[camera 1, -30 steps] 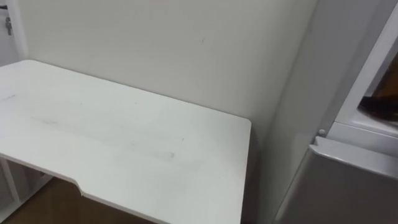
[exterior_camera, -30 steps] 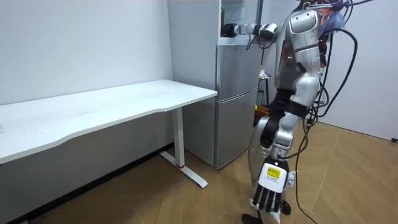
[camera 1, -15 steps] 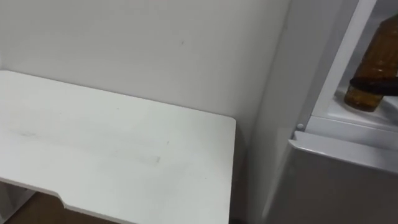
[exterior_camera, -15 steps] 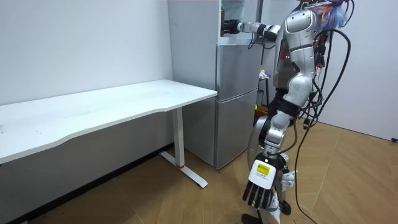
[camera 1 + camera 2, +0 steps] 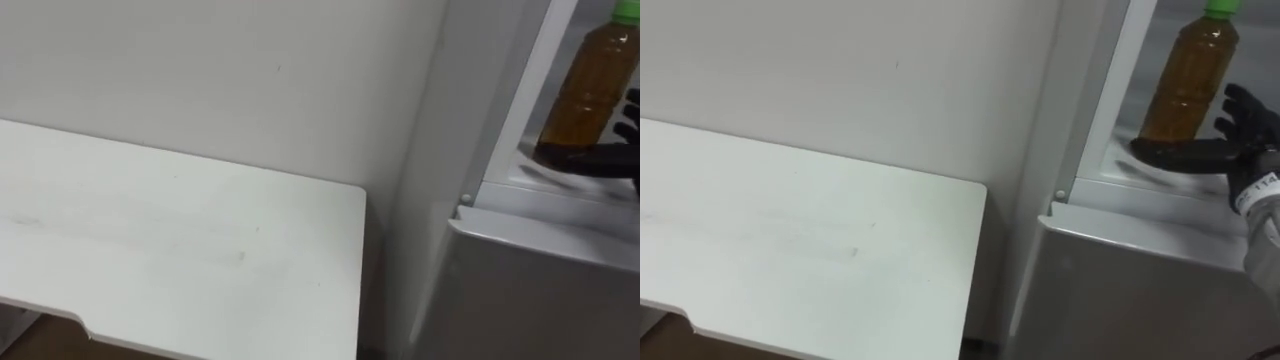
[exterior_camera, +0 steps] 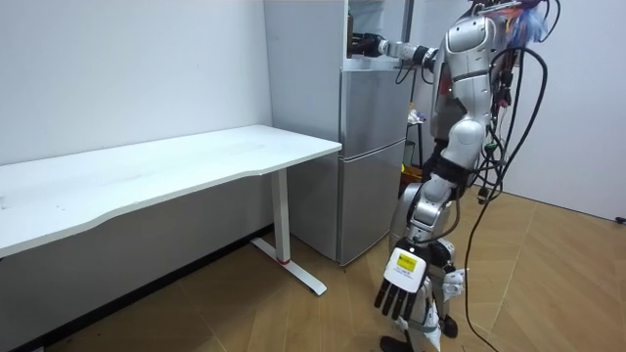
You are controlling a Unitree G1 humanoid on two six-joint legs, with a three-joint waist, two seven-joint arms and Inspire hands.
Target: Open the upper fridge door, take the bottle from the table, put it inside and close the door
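Right hand (image 5: 1230, 148) inside the upper fridge compartment (image 5: 1118, 80), fingers spread and relaxed, thumb lying along the foot of the green-capped amber bottle (image 5: 1185, 80), upright just left of the palm. Left hand (image 6: 399, 291) hanging low, fingers straight.

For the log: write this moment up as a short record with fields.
fridge: upper compartment open, lower door shut
bottle: upright inside the upper compartment, amber liquid, green cap
right hand: at the bottle's base, reaching along its front, fingers spread to the bottle's right; contact cannot be told
left hand: hangs low at the robot's side, fingers relaxed
table: white, left of the fridge, against the wall
robot: stands before the fridge, right arm reaching in
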